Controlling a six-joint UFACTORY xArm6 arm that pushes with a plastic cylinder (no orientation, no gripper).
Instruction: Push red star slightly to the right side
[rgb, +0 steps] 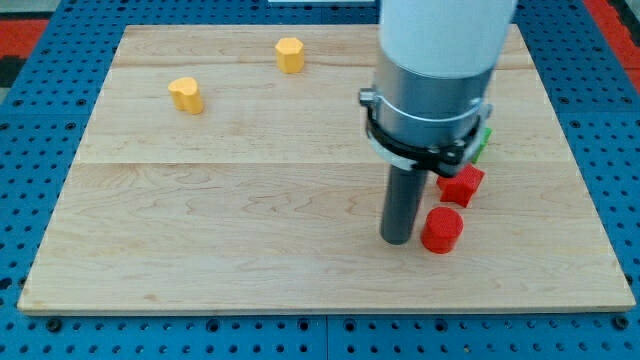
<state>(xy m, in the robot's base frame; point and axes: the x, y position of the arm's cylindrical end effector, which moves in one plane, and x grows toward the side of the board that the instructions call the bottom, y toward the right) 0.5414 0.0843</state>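
My tip (398, 241) rests on the wooden board (250, 220) at the lower right of centre. A red round block (441, 229) stands just to the tip's right, very close or touching. A red star-like block (461, 184) sits just above and right of that one, partly under the arm's body. A sliver of a green block (485, 142) shows behind the arm at the right; its shape is hidden.
Two yellow blocks stand in the upper left part of the board: one (186, 95) at the left, one (289, 54) nearer the top middle. The arm's wide white and grey body (435, 70) hides part of the upper right board.
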